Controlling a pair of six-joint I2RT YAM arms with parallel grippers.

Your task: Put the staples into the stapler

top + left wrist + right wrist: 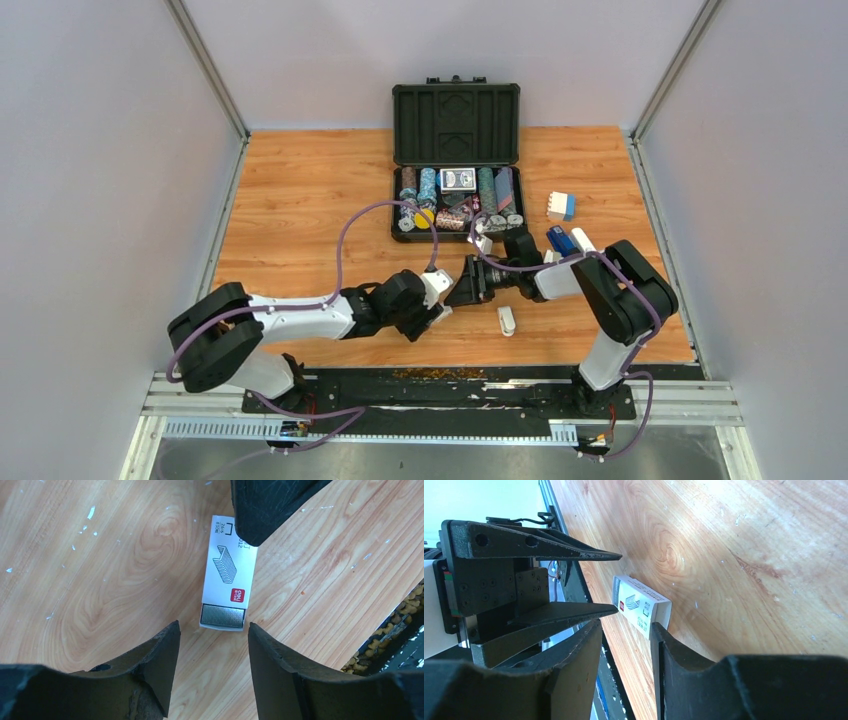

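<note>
The staples (222, 616) show as a silvery strip in the tray end of a tiny white box (229, 565) lying flat on the wood. My left gripper (214, 626) is open, with its fingertips just short of that tray end and nothing between them. My right gripper (626, 626) is open too; one of its fingers (265, 505) lies over the box's far end. In the right wrist view the box (641, 605) sits between the two grippers. A small pale oblong, seemingly the stapler (507, 320), lies apart to the right.
An open black case (456, 125) of poker chips stands at the back centre. A dark blue stapler (560, 240) and a white-and-blue block (561, 206) lie at the right. The table's front edge (440, 372), with crumbs on it, is close in front of the box.
</note>
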